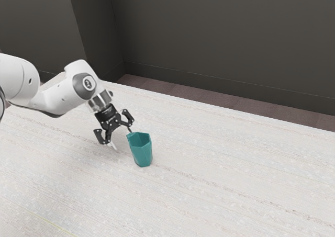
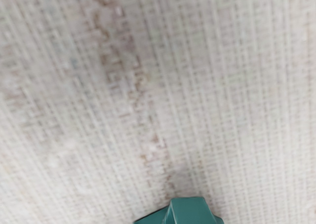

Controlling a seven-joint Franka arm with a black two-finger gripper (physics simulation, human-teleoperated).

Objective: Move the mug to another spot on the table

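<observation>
A teal faceted mug [image 1: 140, 149] stands upright on the pale woven table top [image 1: 225, 164]. My black gripper [image 1: 121, 136] hangs just to the exterior view's left of the mug, tilted, at the height of its rim. It is open, its fingers spread; one fingertip [image 1: 129, 126] is close above the mug's near rim, the other [image 1: 112, 143] lies lower, away from the mug. Whether the upper fingertip touches the rim I cannot tell. In the wrist view a teal part of the mug [image 2: 180, 211] pokes in just under the hand, over the table's weave [image 2: 148, 85].
The table stretches wide to the exterior view's right and toward the front. Its far edge [image 1: 220, 103] runs in front of a brown floor strip and dark walls [image 1: 220, 33]. The white arm [image 1: 47, 93] comes in from the left.
</observation>
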